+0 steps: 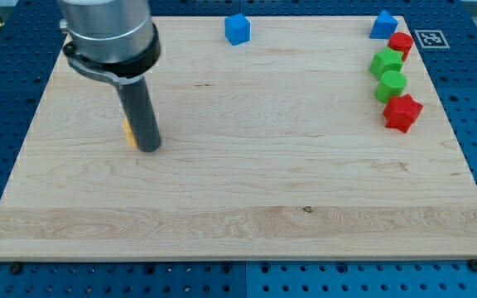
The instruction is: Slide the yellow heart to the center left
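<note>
The yellow heart [128, 132] shows only as a thin yellow-orange sliver at the left of the board, mostly hidden behind my rod. My tip [148, 149] rests on the wooden board [238, 199] touching or just right of the sliver, at the view's centre left.
A blue cube [237, 29] sits at the top middle. At the top right stand a blue block [383, 25], a red block [401, 45], two green blocks [386, 62] [391, 84] and a red star [402, 112]. Blue pegboard surrounds the board.
</note>
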`<act>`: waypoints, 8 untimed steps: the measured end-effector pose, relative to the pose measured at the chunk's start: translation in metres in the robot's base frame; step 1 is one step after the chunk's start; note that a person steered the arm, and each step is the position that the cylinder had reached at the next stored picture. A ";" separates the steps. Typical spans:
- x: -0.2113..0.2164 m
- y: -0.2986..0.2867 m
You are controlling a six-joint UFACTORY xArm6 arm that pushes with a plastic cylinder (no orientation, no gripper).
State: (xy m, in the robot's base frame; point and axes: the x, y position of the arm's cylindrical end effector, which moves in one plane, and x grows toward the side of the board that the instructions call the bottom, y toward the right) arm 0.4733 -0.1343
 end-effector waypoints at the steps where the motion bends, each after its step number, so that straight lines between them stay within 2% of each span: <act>1: -0.022 -0.014; 2: -0.036 -0.030; 4: -0.039 0.005; 6: -0.087 0.006; 8: -0.085 -0.015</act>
State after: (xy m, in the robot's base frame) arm 0.3883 -0.1497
